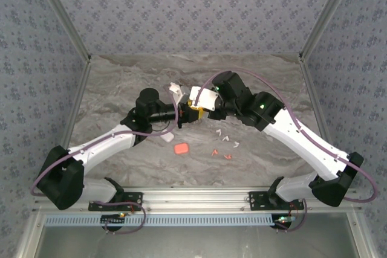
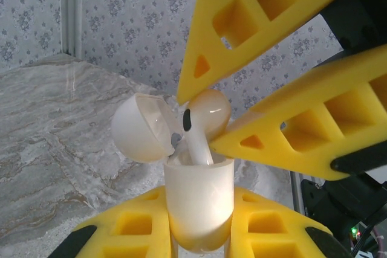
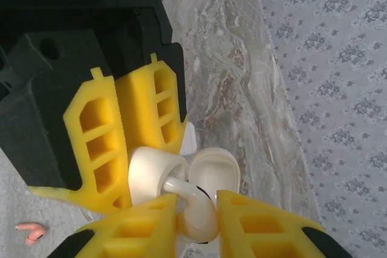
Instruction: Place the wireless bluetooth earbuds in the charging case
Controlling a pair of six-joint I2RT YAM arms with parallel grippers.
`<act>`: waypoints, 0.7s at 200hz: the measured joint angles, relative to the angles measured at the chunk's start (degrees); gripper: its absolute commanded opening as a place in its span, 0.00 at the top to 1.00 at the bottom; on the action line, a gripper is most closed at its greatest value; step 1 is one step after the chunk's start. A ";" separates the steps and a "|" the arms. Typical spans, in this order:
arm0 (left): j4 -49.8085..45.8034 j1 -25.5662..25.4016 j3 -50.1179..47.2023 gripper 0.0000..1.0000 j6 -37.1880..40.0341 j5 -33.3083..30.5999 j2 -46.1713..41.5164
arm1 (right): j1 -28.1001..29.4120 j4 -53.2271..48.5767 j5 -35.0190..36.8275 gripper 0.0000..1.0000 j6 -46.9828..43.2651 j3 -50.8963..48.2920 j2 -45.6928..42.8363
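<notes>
Now | left pincer [image 2: 201, 225] clamps open charging case [image 2: 199, 179] | right pincer [image 3: 198, 203] pinches white earbud [image 2: 208, 110] | its lower end hidden inside case

Overhead; wrist views close on case [image 2: 199, 197]

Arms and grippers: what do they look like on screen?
The left arm and right arm are white shells with black joints, each trailing a purple cable. The left gripper and right gripper carry yellow wedge-shaped fingers with square cut-outs on black mounts.
</notes>
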 measured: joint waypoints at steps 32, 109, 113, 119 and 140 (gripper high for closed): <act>0.00 0.00 0.00 1.00 0.20 0.28 0.00 | -0.92 -0.37 -2.93 0.70 0.20 0.42 0.09; 0.24 0.00 0.00 1.00 0.35 -0.24 -0.02 | -10.27 -0.96 -18.34 0.32 7.41 3.37 -1.77; 0.22 0.00 0.00 1.00 0.35 -0.46 -0.07 | -11.61 -0.66 -19.50 0.30 8.70 3.28 -2.36; 0.20 0.00 0.00 1.00 0.37 -0.79 -0.20 | -13.66 0.20 -20.87 0.29 10.49 2.95 -3.41; 0.24 0.00 -0.09 1.00 0.39 -2.25 -0.94 | -20.28 3.41 -24.98 0.30 17.25 -0.04 -7.76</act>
